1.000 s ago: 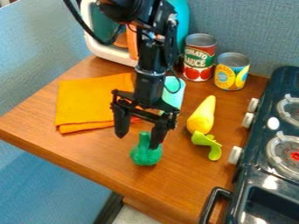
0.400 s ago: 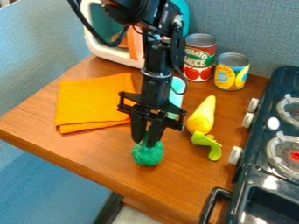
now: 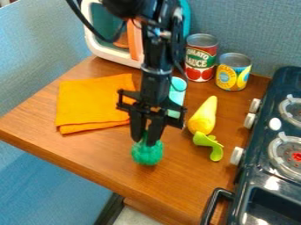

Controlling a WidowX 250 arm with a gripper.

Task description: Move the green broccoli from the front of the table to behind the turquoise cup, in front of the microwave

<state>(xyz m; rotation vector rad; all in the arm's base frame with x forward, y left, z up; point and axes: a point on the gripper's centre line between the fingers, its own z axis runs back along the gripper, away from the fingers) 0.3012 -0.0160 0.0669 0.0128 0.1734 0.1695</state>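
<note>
Left, a folded orange cloth (image 3: 94,101) lies on the brown wooden surface (image 3: 100,143). Rightward, the nearly closed black pincer (image 3: 145,141) grips the stem of a bumpy green toy vegetable (image 3: 147,154), whose rounded head is directly below the tips. Further right is a smooth, tapered yellow toy pear (image 3: 203,116).

Free strip between green toy (image 3: 147,154) and table edge (image 3: 111,181); lime piece (image 3: 216,152) obstructs path toward stove (image 3: 254,176).

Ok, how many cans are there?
2: the red-labelled can stands at the back of the table, and the blue-and-yellow can beside it, nearer the stove. Others may be hidden behind the arm.
</note>
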